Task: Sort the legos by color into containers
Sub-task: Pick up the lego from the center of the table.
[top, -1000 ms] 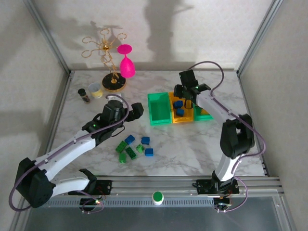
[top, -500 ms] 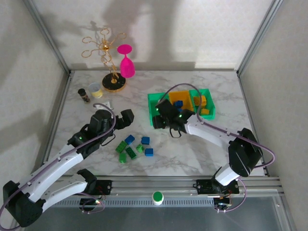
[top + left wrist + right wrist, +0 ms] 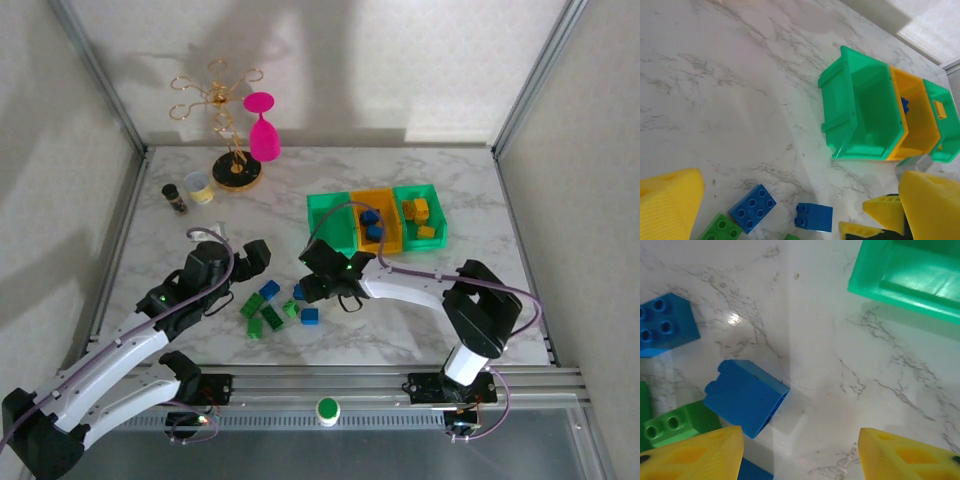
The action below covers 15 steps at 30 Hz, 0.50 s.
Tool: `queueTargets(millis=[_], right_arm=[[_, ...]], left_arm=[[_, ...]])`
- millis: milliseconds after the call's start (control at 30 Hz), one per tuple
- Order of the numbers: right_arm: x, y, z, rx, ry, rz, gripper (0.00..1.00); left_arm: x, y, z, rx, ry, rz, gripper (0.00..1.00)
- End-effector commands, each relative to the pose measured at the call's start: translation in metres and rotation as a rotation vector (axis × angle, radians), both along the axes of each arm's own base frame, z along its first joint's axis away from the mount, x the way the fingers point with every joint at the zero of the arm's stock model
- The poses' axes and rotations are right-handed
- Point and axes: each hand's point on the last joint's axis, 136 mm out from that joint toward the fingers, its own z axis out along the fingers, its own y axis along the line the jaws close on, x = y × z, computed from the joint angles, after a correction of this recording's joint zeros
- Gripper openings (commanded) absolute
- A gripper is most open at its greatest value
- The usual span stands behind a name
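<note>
Top external: right end effector [image 3: 310, 288] moved to legos [image 3: 270, 317].

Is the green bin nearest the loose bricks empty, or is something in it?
Empty: the left wrist view looks into the green bin, its floor bare. The blue bricks lie in the yellow-orange bin beside it.

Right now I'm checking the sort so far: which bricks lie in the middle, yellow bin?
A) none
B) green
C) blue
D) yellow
C: the top view shows two blue bricks lying inside the yellow bin.
</note>
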Motion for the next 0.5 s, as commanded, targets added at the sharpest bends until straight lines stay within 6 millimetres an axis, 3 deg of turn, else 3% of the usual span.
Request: queueTargets(millis=[0,367,467], right_arm=[[0.003,0.013,-0.003,0.010,-0.011,0.036,0.64],[0.005,0.022,-0.022,-0.018,0.012,0.059,0.67],[0.003,0.026,-0.013,0.018,0.009,0.069,0.68]], left_arm=[[-0.002,0.009,-0.001,0.019,-0.001,0.037,0.99],[-0.002,0.012,-0.005,0.037,0.001,0.049,1.00],[-0.002,0.012,-0.004,0.039,0.002,0.049,1.00]])
